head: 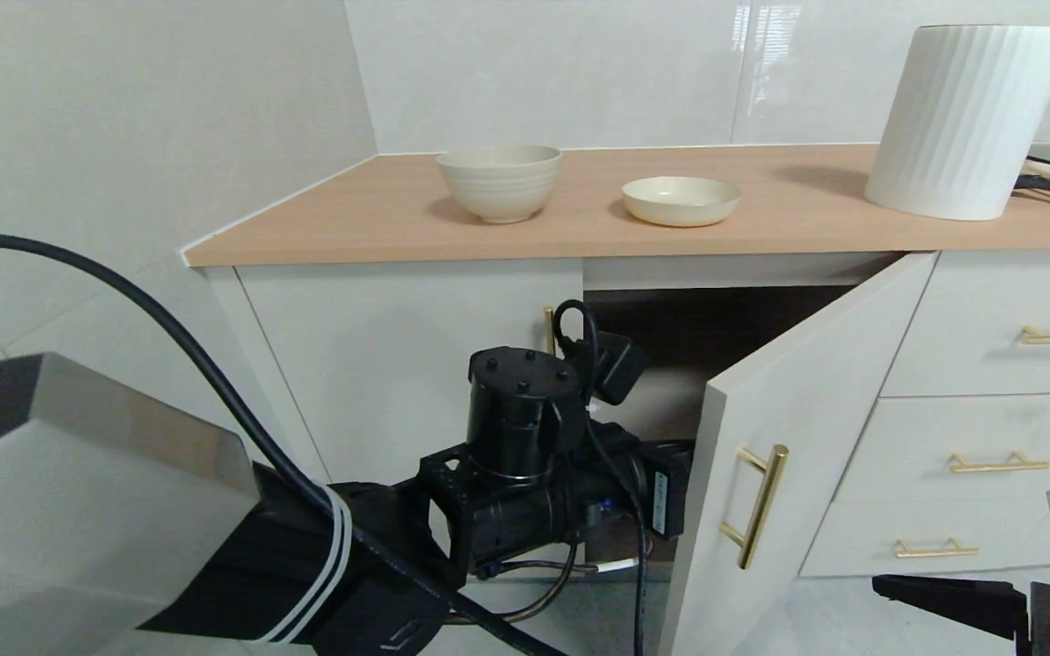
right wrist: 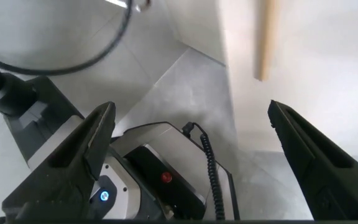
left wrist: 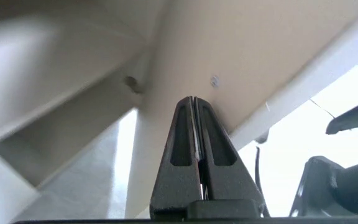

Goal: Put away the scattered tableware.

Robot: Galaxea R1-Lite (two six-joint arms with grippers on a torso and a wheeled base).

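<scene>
On the light wooden surface (head: pixel 379 219) a cream ribbed ceramic bowl (head: pixel 499 182) is seen standing upright towards the left corner. A shallow cream ceramic dish (head: pixel 680 200) is set near it on the right, apart from it, and both are placed close to the front edge. Further right, well apart from the dish, a tall white ribbed cylindrical container (head: pixel 967 118) is stood on the same surface. Below the dish a white cabinet door (head: pixel 808 410) with a vertical brass bar handle (head: pixel 757 506) is swung open towards the camera, so that the dark cabinet compartment (head: pixel 716 319) is exposed. To the right of the door, white drawers (head: pixel 990 410) with brass handles are stacked and closed. The black left arm (head: pixel 525 437) is held low in front of the open compartment, beneath the bowl and beside the inner edge of the door. The left pincer (left wrist: pixel 193 102) is pressed together with nothing between its fingers, and it is pointed at a pale panel marked by a small screw (left wrist: pixel 214 79). The right pincer (right wrist: pixel 190 109) is spread wide and empty, held low near the floor, with the brass handle seen beyond it.
</scene>
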